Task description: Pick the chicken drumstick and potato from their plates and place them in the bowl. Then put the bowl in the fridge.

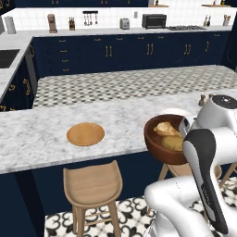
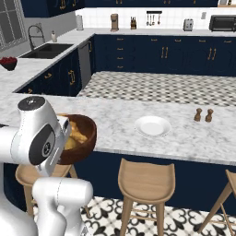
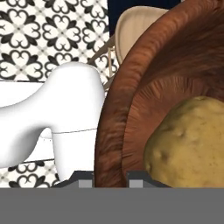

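Left base view: the bowl hangs past the near edge of the counter, above a wooden stool, with the chicken drumstick and the potato inside it; the arm's white wrist covers its right side. The tan wooden plate lies bare near the counter's near edge, well apart to the left. Right base view: the bowl sits half hidden behind the wrist; the white plate lies mid-counter, with salt and pepper shakers further right. Hand view: the gripper pinches the bowl's thick rim, one finger either side; the potato rests against the inner wall.
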